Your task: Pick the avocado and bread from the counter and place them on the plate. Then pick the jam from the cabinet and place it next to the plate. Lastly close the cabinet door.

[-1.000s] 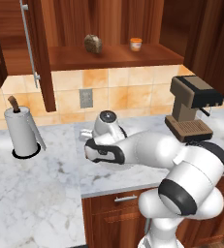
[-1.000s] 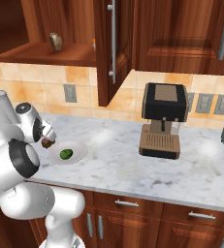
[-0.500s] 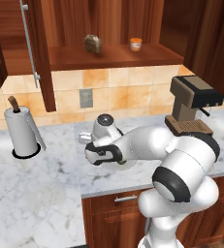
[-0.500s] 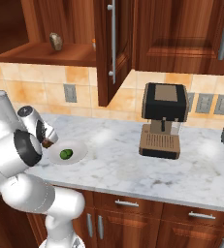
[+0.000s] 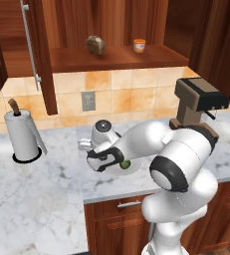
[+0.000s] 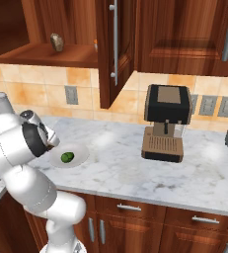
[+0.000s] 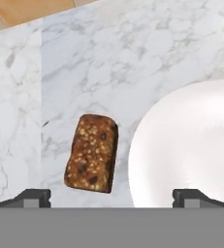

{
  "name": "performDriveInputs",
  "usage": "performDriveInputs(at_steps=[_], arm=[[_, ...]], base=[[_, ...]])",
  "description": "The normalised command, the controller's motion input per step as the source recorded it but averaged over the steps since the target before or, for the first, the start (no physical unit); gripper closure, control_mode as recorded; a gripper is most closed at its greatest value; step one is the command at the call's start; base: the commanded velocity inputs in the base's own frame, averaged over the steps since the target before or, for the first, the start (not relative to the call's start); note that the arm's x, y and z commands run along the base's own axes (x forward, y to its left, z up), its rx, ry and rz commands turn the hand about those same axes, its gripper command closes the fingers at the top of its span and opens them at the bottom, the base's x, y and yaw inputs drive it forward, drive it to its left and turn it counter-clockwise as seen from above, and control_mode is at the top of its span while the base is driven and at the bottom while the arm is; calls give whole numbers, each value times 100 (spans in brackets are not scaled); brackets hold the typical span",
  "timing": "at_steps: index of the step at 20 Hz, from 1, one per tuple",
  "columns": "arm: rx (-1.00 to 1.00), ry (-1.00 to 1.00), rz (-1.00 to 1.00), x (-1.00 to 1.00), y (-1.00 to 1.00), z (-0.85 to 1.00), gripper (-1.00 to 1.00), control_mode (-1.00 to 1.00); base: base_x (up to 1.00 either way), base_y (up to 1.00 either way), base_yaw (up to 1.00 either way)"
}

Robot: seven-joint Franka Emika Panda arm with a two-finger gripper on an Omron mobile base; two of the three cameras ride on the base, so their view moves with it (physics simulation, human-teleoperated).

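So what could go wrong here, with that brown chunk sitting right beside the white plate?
1. The bread lies close beside the plate; the open hand straddles both, so one finger might come down on the plate's rim and tip or shove it.
2. The avocado already rests on the plate, and a jolt could roll it off onto the counter.
3. The bread sits off-centre between the fingers, so closing may just nudge it aside.
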Motion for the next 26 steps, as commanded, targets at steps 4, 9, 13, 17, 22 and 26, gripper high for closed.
performDriveInputs(at_steps=[4, 9, 13, 17, 22, 26], arm=[[-2, 4, 0, 23, 14, -11, -100, -100], [-1, 6, 0, 29, 7, -9, -100, -100], [-1, 6, 0, 14, 1, -16, -100, -100], [-1, 6, 0, 14, 0, -17, -100, -100], [0, 8, 0, 16, 3, -13, -100, -100], [0, 7, 0, 10, 4, -13, -100, -100]], base=[[0, 0, 0], [0, 0, 0], [0, 0, 0], [0, 0, 0], [0, 0, 0], [0, 0, 0]])
